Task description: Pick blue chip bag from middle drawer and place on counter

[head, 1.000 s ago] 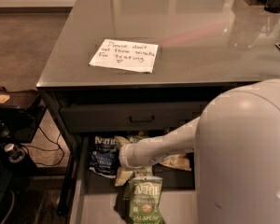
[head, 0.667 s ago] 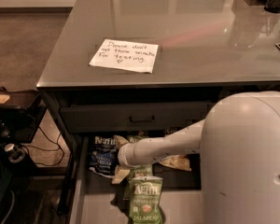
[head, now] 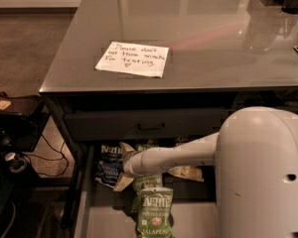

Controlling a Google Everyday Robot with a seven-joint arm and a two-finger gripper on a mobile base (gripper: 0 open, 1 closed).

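Note:
The blue chip bag (head: pixel 108 163) lies at the back left of the open middle drawer (head: pixel 82 202), its white lettering facing up. My white arm reaches in from the right. The gripper (head: pixel 121 167) is at the arm's end, right against the bag's right edge and low in the drawer. The arm hides part of the bag. The counter (head: pixel 198 38) spans the top of the view with the white handwritten note (head: pixel 132 58) on it.
Two green Kettle bags (head: pixel 155 211) lie in the drawer's middle, one under the arm. A brown chip bag (head: pixel 187 171) lies behind the arm. A closed drawer front with a slim handle (head: pixel 151 126) sits above. Cables and dark gear are on the floor at left (head: pixel 10 157).
The arm's end has shifted a little left, closer to the blue chip bag. The bags have not moved.

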